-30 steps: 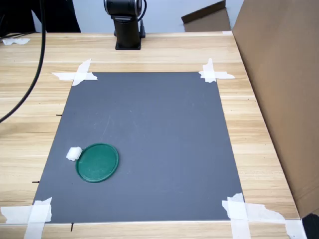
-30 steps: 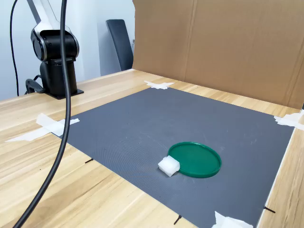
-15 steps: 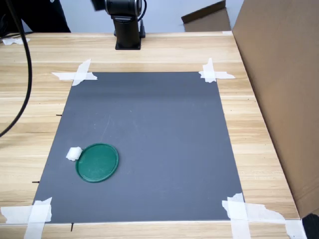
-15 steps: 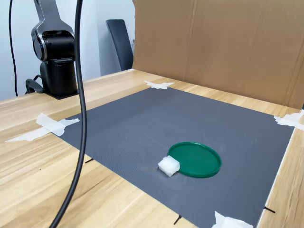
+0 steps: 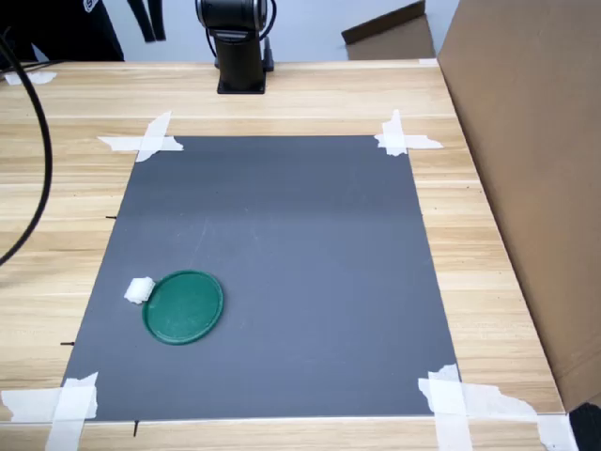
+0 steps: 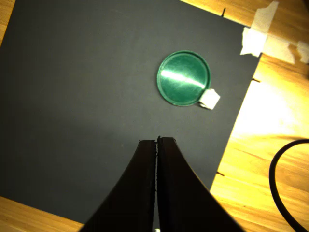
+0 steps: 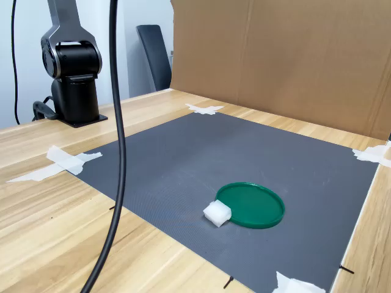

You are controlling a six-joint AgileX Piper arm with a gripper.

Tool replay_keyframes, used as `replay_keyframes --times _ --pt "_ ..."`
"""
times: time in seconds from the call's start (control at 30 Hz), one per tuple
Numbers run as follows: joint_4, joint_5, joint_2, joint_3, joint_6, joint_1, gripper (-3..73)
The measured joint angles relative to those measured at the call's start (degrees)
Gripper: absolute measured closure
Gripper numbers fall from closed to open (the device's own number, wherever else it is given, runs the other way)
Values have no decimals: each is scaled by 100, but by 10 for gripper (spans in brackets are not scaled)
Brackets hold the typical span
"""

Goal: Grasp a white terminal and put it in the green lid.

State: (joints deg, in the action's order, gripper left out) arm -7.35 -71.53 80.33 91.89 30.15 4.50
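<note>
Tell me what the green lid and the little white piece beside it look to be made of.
The green lid looks like glossy moulded plastic: a bright streak of glare crosses it in the wrist view. The white terminal seems matt, slightly translucent plastic, with soft, blocky edges and no shine.

We find the lid [image 5: 183, 307] on the mat [image 5: 282, 235], near the corner at the first exterior view's lower left. The terminal [image 5: 139, 290] sits on the mat too, touching the lid's rim on the first exterior view's left. The mat lies on the table [image 5: 488, 244], tape [image 5: 146, 139] at its corners. The arm base [image 5: 239, 56] stands behind the mat; a cardboard wall [image 5: 535, 169] stands along the first exterior view's right.
</note>
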Motion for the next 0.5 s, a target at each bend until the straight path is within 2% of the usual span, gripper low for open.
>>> replay_keyframes --times 0.1,0.27,0.5 --pt "-130 6 286 0 -190 9 722" --pt "-550 11 639 0 62 569 722" --pt "-458 23 890 0 944 1376 722"
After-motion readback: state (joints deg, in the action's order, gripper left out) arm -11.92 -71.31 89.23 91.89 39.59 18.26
